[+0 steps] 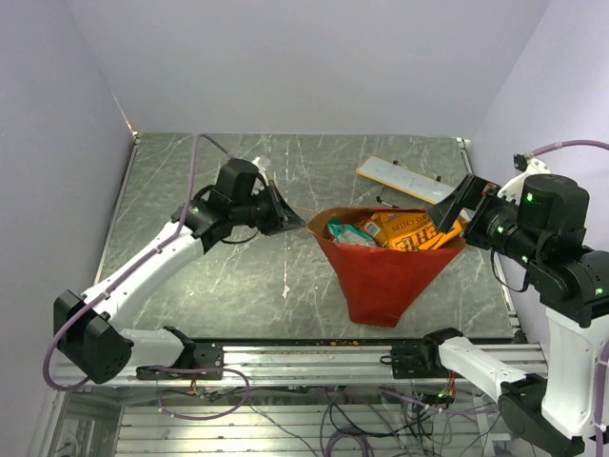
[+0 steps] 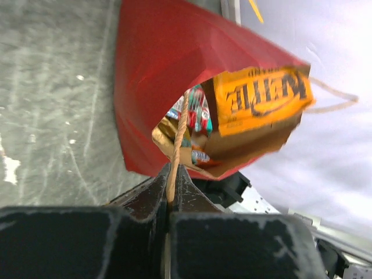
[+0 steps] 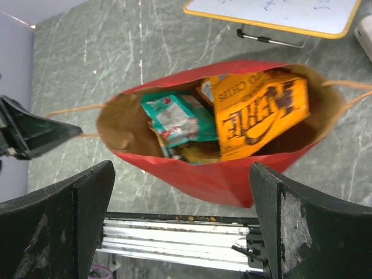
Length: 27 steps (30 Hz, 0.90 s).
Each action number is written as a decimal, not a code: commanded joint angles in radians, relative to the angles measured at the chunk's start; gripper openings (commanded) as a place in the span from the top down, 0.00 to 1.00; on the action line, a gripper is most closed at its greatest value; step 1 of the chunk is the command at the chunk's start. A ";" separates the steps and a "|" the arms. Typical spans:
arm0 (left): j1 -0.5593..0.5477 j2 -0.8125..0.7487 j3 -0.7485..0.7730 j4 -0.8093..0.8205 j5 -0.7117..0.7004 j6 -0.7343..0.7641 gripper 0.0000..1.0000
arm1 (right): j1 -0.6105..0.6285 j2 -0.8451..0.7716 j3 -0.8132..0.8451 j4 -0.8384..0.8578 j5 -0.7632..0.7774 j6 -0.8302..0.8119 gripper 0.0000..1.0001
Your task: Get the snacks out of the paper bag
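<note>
Grey marbled tabletop [image 1: 171, 171] carries a large red paper bag [image 1: 385, 276], an orange crinkly packet [image 3: 261, 113] and a teal packet [image 3: 174, 119] topping the snacks inside. My left gripper [image 1: 285, 217], left of the bag, is pinched on its thin tan loop handle [image 2: 177, 139], and my right gripper [image 1: 449, 221] hovers at the bag's right edge, fingers spread and empty. Unloading looks barely begun, so next my right should dip in and close on the orange packet.

- Top view: soft, even light is coming from overhead. The table [image 1: 190, 276] is giving a dull sheen with no hard glare, and shadows are falling faint.
- Left wrist view: blur is smearing the table and the orange packet [image 2: 261, 99]. The left gripper [image 2: 172, 174] is sitting dark and underexposed, and the handle [image 2: 180, 133] pinched in it is reading sharper.
- Right wrist view: the right gripper [image 3: 181, 174], spread wide, is showing as dark, defocused foreground. The snacks [image 3: 180, 122] are looking slightly soft.
</note>
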<state>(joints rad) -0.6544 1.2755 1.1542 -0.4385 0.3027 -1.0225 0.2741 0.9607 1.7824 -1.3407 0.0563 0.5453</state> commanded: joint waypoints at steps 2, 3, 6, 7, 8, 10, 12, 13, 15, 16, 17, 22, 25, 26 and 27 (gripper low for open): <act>0.164 -0.073 0.105 -0.136 0.089 0.102 0.93 | -0.004 -0.012 -0.076 -0.015 0.033 0.062 0.00; 0.198 -0.079 0.116 -0.162 0.100 0.119 0.93 | -0.004 -0.005 -0.098 0.008 0.009 0.069 0.00; 0.277 -0.096 0.147 -0.236 0.109 0.163 0.93 | -0.004 0.018 -0.127 0.063 -0.035 0.080 0.00; 0.298 -0.100 0.151 -0.255 0.109 0.169 0.93 | -0.004 0.023 -0.130 0.070 -0.034 0.084 0.00; 0.315 -0.103 0.153 -0.277 0.113 0.170 0.93 | -0.004 0.024 -0.137 0.079 -0.033 0.098 0.00; 0.336 -0.103 0.156 -0.313 0.121 0.169 0.93 | -0.003 0.009 -0.180 0.115 -0.060 0.147 0.00; 0.343 -0.103 0.154 -0.337 0.118 0.161 0.93 | -0.004 -0.031 -0.254 0.173 -0.104 0.195 0.00; 0.344 -0.107 0.144 -0.331 0.123 0.152 0.93 | -0.004 -0.060 -0.292 0.193 -0.106 0.219 0.00; 0.345 -0.117 0.119 -0.302 0.147 0.132 0.93 | -0.003 -0.102 -0.359 0.216 -0.089 0.258 0.00; 0.345 -0.123 0.098 -0.283 0.163 0.120 0.93 | -0.004 -0.119 -0.392 0.219 -0.076 0.279 0.00; 0.345 -0.126 0.086 -0.265 0.180 0.110 0.93 | -0.003 -0.135 -0.419 0.219 -0.066 0.306 0.00; 0.345 -0.106 0.059 -0.254 0.239 0.101 0.89 | -0.004 -0.151 -0.526 0.324 -0.151 0.300 0.13; 0.345 -0.111 0.075 -0.274 0.222 0.105 0.89 | -0.003 -0.131 -0.523 0.344 -0.146 0.274 0.28; 0.346 -0.116 0.078 -0.274 0.216 0.105 0.88 | -0.004 -0.126 -0.522 0.349 -0.141 0.270 0.40; 0.346 -0.120 0.083 -0.278 0.209 0.107 0.87 | -0.004 -0.121 -0.524 0.358 -0.138 0.272 0.49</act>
<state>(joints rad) -0.3149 1.1763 1.2198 -0.7300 0.4805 -0.9096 0.2741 0.8246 1.2621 -1.0718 -0.0685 0.8188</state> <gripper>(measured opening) 0.113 0.647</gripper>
